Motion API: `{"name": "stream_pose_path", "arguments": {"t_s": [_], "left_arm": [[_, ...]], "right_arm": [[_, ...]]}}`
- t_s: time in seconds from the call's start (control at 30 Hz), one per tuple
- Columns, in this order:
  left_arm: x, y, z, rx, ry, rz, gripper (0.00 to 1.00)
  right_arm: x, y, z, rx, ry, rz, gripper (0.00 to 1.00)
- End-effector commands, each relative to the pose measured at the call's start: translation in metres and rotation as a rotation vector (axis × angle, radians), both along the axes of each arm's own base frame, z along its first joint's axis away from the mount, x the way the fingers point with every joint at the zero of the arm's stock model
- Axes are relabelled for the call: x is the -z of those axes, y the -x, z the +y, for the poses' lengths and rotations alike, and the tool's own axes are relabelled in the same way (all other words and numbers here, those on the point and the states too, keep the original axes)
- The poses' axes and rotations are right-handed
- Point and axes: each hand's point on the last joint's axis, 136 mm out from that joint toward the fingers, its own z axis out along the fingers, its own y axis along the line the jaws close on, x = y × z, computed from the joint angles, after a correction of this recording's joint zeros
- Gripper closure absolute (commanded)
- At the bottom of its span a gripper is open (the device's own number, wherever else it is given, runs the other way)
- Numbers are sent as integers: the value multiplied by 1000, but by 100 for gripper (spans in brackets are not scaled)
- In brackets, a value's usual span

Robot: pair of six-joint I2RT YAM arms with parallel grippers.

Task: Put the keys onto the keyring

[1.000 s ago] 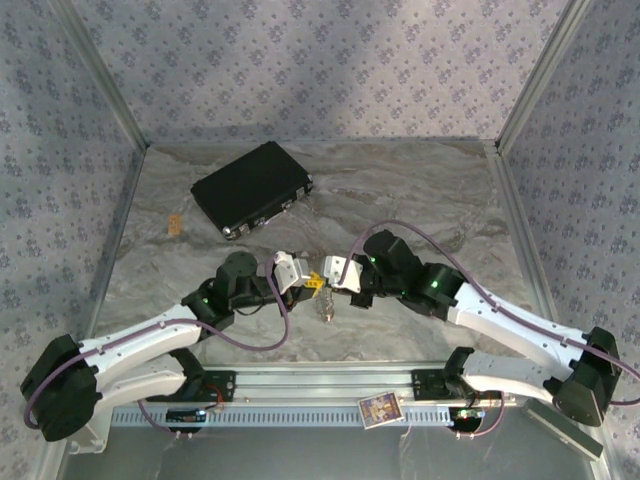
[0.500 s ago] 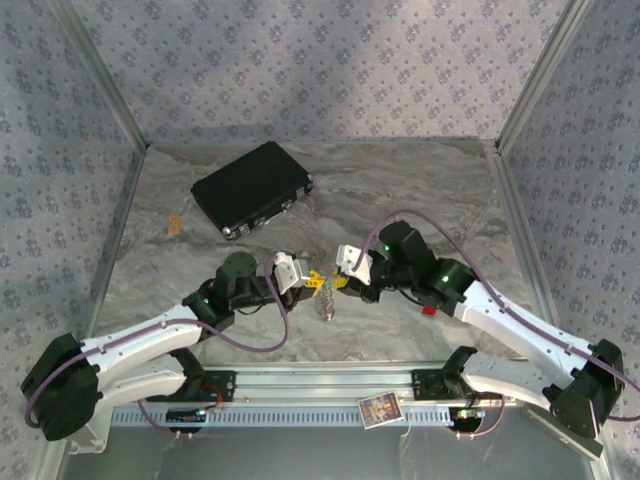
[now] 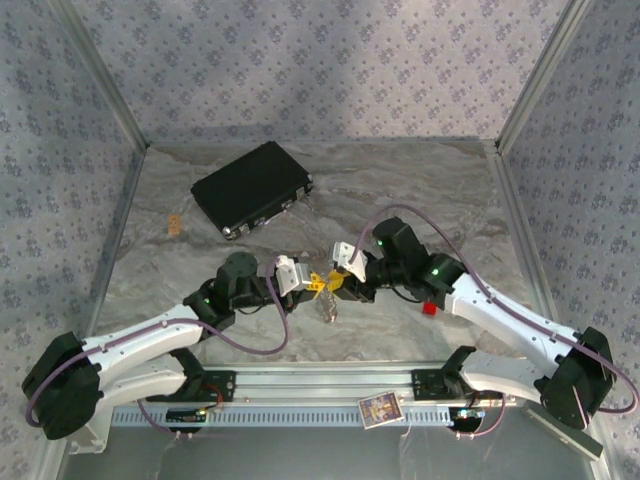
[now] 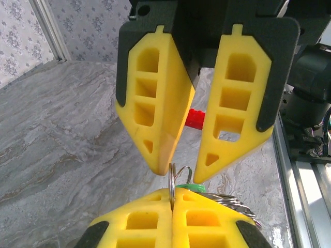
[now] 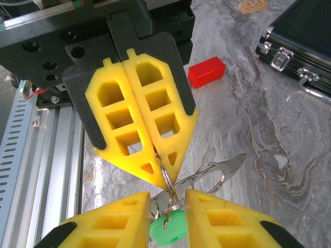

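Note:
My left gripper (image 4: 173,194) is shut on the edge of the silver keyring (image 4: 172,178), which stands upright out of its fingertips. In the right wrist view the same left gripper (image 5: 164,173) pinches the keyring (image 5: 166,181) from above. A key with a green plastic head (image 5: 168,231) hangs on the ring between the spread fingers of my right gripper (image 5: 168,199), which is open. A flat metal blade (image 5: 230,165) and a smaller ring (image 5: 211,177) stick out to the right. From above, both grippers (image 3: 318,283) (image 3: 337,283) meet tip to tip over the table's front middle.
A red block (image 3: 430,307) lies beside the right arm, also in the right wrist view (image 5: 207,71). A flat black box (image 3: 253,188) sits at the back left, with a small tan piece (image 3: 175,225) left of it. The metal rail (image 3: 320,385) runs along the front.
The right gripper has gone from shut to open around the green key. Its arm swung a little, uncovering the red block. The left gripper stayed shut on the keyring.

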Motion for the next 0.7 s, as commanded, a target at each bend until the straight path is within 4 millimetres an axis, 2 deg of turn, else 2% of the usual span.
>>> {"name": "stream_pose_path", "arguments": {"t_s": [0.0,0.23,0.3,0.37,0.43,0.53,0.67], "left_arm": [[-14,6,-4,47,41,-50,100],[-15,7,-5,56,45,-47,100],[-16,7,-5,56,49,-51,100],[-16,7,-5,54,49,-50,100],[-15,6,-5,48,46,-44,94],[-10,1,-2,12,11,-23,76],[-5,-2,7,-23,-87,-6,71]], "right_arm": [[-2,-3,1,22,-8,4,75],[-2,5,9,-24,-37,53,78],[-3,7,11,-38,-48,58,83],[-5,7,13,-44,-52,56,93],[-6,7,12,-42,-52,49,100],[-6,7,8,-35,-21,26,100],[-1,6,0,-33,98,-27,100]]}}
